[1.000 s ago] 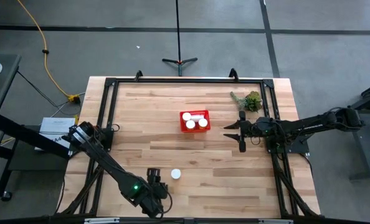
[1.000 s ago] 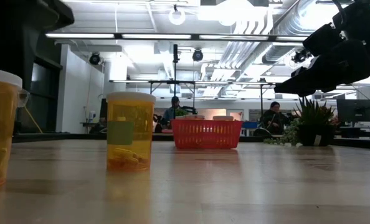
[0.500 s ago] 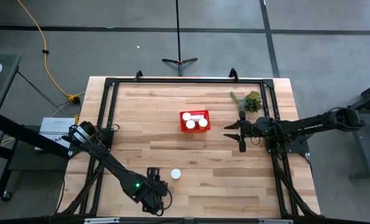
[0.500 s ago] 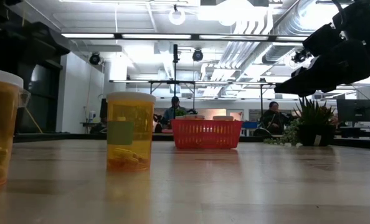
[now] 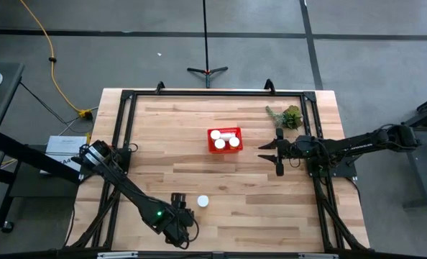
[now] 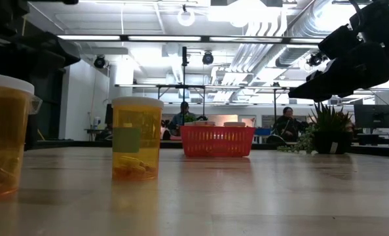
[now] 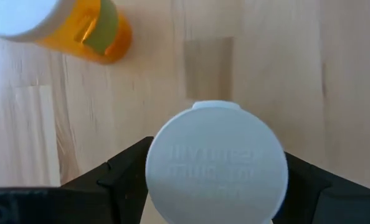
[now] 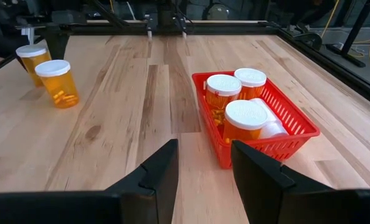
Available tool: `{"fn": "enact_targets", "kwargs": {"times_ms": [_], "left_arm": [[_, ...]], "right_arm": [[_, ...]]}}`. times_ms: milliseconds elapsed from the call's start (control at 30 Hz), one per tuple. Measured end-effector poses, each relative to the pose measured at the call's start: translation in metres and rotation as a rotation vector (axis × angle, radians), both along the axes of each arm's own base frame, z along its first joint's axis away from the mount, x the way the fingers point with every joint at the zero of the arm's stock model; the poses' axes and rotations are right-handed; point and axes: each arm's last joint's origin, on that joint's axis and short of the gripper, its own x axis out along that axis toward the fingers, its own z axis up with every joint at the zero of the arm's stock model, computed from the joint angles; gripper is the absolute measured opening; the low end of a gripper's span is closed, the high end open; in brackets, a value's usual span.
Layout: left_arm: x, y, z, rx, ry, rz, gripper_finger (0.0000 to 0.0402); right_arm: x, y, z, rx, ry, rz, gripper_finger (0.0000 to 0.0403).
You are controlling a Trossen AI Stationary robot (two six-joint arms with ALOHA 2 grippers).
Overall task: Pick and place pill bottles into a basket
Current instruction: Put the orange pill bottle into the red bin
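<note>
Three pill bottles (image 8: 242, 93) stand upright in the basket (image 8: 266, 144), their white caps showing. A pale shape low beside them may be a fourth lying on its side; I cannot tell. The basket sits mid-tabletop (image 5: 163, 144), nearer the far edge.

Two bottles are not yet in. One bottle (image 7: 217, 169) stands in my left pincer (image 7: 216, 186) near the front edge of the tabletop, with the dark fingers (image 7: 119, 177) open on either side of its cap, so I judge it not yet clamped. The free bottle (image 5: 203, 202) stands just beside it on the wood, apart from my pincer. By my reckoning the job is a little past halfway: two more picks are to be done.

My right pincer (image 8: 203, 171) waits to the right of the basket, fingers apart and holding nothing, near the plant sprig (image 5: 289, 116).

From above, the bottles are only white discs. The low view gives the amber body of the free bottle (image 6: 137, 139) with pills in its base, and the other bottle (image 6: 6, 134) at the picture's edge. The left wrist view alone shows the open fingers on both sides of the cap. The right wrist view alone looks inside the basket at an angle. The low view also takes in two people seated at benches far behind the tabletop.
</note>
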Motion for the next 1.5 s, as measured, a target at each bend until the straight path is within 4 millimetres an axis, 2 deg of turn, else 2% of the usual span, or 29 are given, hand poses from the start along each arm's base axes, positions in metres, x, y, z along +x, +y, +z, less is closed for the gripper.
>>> {"fn": "enact_targets", "kwargs": {"times_ms": [567,900,1033,1233,1400,1500], "left_arm": [[0.001,0.001,-0.002,0.053,-0.025,-0.072,0.0291],[0.001,0.001,-0.002,0.056,-0.017,-0.103,0.0220],[0.002,0.002,-0.001,0.051,-0.008,-0.117,0.0219],[0.012,0.013,0.002,0.027,0.018,-0.090,0.0236],[0.028,0.029,0.013,0.000,0.069,-0.120,0.0219],[0.039,0.041,0.026,-0.005,0.115,-0.145,0.0219]], "right_arm": [[0.000,0.000,0.000,0.001,0.001,0.000,0.0139],[0.000,0.000,0.000,0.002,0.001,0.000,0.0139],[0.000,0.000,0.000,0.002,0.002,0.000,0.0139],[0.000,0.000,0.000,0.002,0.002,0.000,0.0139],[0.000,0.000,0.002,0.006,-0.017,-0.003,0.0139],[0.001,0.000,0.004,0.006,-0.045,-0.002,0.0139]]}}
